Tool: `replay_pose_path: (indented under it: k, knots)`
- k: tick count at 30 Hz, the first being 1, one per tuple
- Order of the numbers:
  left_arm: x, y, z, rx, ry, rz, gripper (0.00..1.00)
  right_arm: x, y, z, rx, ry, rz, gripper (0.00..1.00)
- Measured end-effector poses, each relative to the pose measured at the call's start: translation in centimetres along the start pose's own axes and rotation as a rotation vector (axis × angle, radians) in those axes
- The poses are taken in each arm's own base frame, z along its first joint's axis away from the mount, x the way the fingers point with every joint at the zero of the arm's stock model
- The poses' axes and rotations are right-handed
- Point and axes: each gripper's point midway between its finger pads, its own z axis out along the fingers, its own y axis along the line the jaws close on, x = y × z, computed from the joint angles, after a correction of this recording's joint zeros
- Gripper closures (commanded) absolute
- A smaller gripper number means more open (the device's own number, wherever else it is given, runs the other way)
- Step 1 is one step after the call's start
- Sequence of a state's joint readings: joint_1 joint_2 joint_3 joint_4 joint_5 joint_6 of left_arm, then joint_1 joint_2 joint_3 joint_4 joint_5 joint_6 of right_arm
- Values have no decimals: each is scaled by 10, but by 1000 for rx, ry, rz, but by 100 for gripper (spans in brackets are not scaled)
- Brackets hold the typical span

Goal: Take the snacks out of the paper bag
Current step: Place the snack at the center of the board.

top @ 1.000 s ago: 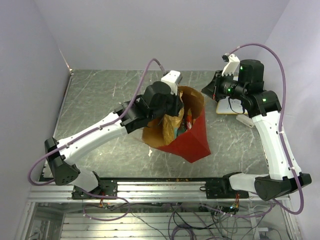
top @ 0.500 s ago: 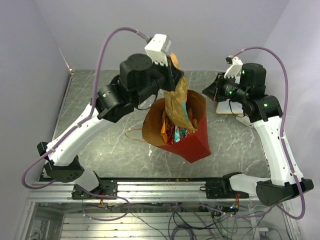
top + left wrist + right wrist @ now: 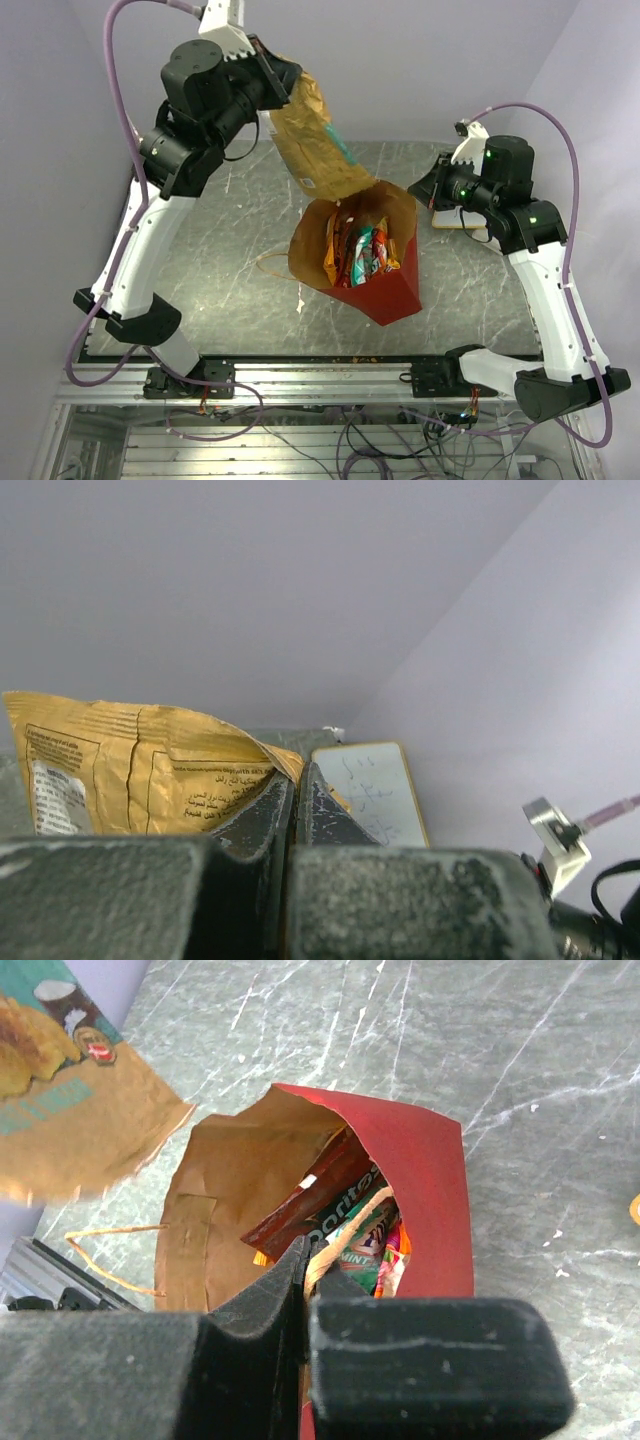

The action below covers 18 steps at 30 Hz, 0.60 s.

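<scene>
Top external: left gripper (image 3: 283,85) raised high, fingers clamped on top edge of orange chip bag (image 3: 312,140). Chip bag hangs in air, clear of paper bag (image 3: 390,290), over its far-left rim. Paper bag sits on table (image 3: 190,250), mouth open, other packets (image 3: 358,255) inside. Right gripper (image 3: 424,186) pressed together, holding paper bag's handle, hovering just beyond bag's far-right side, above white board (image 3: 458,216).

A grey-green marbled table (image 3: 200,220), veined in white, is evenly lit. Beyond its far edge a plain lilac back wall (image 3: 420,70) is seen, with a left wall (image 3: 40,180) and a right wall (image 3: 610,110) flanking it. An aluminium rail (image 3: 330,378) is fixed along its near edge, and loose cables (image 3: 360,432) are noted below.
</scene>
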<state>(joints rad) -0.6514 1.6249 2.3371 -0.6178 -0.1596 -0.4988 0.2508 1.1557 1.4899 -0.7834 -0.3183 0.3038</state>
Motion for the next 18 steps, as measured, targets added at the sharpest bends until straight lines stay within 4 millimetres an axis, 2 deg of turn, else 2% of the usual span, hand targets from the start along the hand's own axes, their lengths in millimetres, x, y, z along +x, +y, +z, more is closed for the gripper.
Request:
replay_pose_path:
  k: [4, 9, 13, 18]
  knots:
    - [-15, 25, 5, -42, -29, -26, 93, 1, 0, 0, 0, 0, 1, 100]
    - [-38, 75, 11, -125, -79, -72, 93, 1, 0, 0, 1, 1, 1, 100]
    - [-44, 108, 15, -180, -99, -106, 93, 2, -1, 1, 0, 1, 3, 100]
    - [-49, 140, 20, -222, -123, -140, 93, 2, -1, 1, 0, 0, 3, 100]
